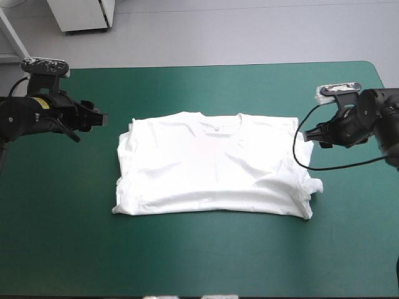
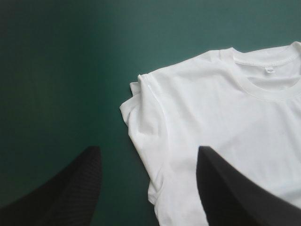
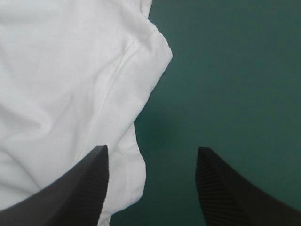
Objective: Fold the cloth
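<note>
Fig. L gripper [image 2: 148, 149] and R gripper [image 3: 151, 149]: fingers spread, holding nothing, each poised at a side edge of the T-shirt [image 1: 212, 165], L near its 10 o'clock corner, R near 2 o'clock. T-shirt lies flat mid-table [image 1: 62, 249], collar toward 12. Sleeves appear tucked in, so approx. first folds done; crosswise folds remain. Arms reach inward from opp. sides.

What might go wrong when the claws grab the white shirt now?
1. The T-shirt has tucked-in layers at its sides; the open left claw or right claw may pinch only the top layer, so the tuck falls open.
2. Wrinkles near the right claw could get folded in, leaving a lumpy bundle.
</note>
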Available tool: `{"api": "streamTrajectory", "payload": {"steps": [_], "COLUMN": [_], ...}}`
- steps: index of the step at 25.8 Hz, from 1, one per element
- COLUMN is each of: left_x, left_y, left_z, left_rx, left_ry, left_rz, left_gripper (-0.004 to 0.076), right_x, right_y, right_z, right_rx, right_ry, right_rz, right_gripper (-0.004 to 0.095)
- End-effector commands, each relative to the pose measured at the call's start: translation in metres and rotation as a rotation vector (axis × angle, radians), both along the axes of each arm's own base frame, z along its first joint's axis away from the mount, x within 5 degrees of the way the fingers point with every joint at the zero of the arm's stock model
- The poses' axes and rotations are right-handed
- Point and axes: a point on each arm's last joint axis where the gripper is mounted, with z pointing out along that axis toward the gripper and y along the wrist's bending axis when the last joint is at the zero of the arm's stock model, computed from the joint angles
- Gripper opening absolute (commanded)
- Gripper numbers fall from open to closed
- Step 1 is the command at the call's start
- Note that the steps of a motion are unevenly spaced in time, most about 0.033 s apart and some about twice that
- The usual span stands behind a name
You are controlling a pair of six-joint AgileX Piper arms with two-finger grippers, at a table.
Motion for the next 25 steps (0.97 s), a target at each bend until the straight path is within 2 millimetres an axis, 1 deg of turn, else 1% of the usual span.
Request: {"api": "streamTrajectory", "payload": {"steps": [1,7,11,17,18,19,25], "left_x": [-0.007,-0.008,-0.008,-0.008,-0.008,-0.008,-0.009], "left_y": [-0.001,-0.001,-0.001,-0.001,-0.001,-0.002,-0.003], "left_z": [0.017,0.016,0.016,0.016,0.016,0.016,0.015], "left_rx": [-0.025,-0.025,-0.028,-0.03,-0.031,-0.031,-0.039], "left_ry": [-0.087,-0.075,-0.075,-0.072,-0.072,-0.068,-0.058], "left_rz": [-0.001,-0.003,-0.006,-0.01,-0.01,-0.013,-0.018], "left_gripper": [0.0441,0.0441,0.0441,0.0441,0.0441,0.0441,0.0441], "right_x": [0.011,0.039,0.053,0.068,0.069,0.072,0.083], "right_y": [0.0,0.001,0.002,0.008,0.008,0.009,0.009], "right_z": [0.002,-0.029,-0.047,-0.07,-0.072,-0.079,-0.096], "right_rx": [-0.006,-0.003,0.003,0.069,0.073,0.075,0.073], "right_ry": [-0.033,0.005,0.023,0.058,0.061,0.077,0.083], "right_rz": [-0.003,-0.009,-0.011,-0.018,-0.02,-0.021,-0.024], "right_gripper": [0.0531,0.0531,0.0531,0.053,0.0528,0.0517,0.0511]}}
